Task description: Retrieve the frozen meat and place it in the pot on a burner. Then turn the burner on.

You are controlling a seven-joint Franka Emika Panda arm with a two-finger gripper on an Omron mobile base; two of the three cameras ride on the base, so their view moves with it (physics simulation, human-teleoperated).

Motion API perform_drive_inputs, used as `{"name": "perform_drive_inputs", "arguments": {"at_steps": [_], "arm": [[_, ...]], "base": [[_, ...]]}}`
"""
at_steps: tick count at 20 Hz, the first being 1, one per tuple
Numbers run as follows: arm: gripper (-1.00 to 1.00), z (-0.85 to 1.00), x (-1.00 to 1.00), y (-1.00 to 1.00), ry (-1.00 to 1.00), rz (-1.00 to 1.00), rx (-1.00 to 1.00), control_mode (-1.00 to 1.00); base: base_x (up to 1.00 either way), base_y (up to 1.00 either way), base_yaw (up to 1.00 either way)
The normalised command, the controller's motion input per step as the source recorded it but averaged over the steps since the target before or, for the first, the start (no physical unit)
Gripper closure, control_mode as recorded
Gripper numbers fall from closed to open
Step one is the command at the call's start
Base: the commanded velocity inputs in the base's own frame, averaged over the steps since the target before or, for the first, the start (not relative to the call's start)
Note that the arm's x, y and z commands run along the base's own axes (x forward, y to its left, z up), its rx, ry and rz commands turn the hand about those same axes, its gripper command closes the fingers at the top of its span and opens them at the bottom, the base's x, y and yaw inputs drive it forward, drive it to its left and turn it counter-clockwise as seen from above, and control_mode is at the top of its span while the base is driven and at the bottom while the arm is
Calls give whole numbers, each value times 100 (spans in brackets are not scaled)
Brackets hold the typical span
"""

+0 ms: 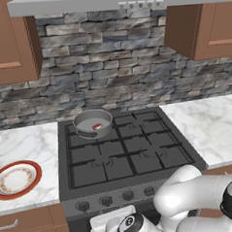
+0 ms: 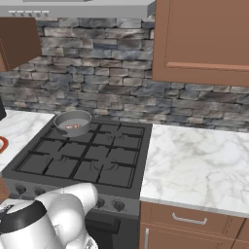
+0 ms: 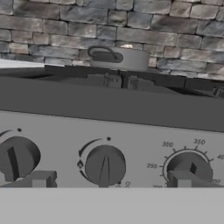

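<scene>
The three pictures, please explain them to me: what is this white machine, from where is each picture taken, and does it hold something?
The white machine is a robot arm on a driving base in a simulated kitchen. Two pictures come from cameras behind the arm, left and right, looking down on the stove. The third looks along its tool, close to the stove's knobs. The tool's fingers stand open and hold nothing. On a back burner stands the pot with the frozen meat inside. A plate lies on the left counter.
</scene>
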Motion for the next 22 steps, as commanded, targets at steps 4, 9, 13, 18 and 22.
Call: {"name": "perform_drive_inputs", "arguments": {"at_steps": [4, 9, 13, 18, 22], "arm": [[-100, 0, 0, 0, 0, 0, 0, -100], [-100, -7, 0, 0, 0, 0, 9, -100], [-100, -25, 2, 0, 0, 0, 35, -100], [-100, -2, 2, 0, 0, 0, 28, -100], [-100, -1, 4, 0, -1, 0, 0, -100]], "base": [[0, 0, 0], [0, 0, 0], [0, 0, 0], [0, 0, 0], [0, 0, 0]]}}
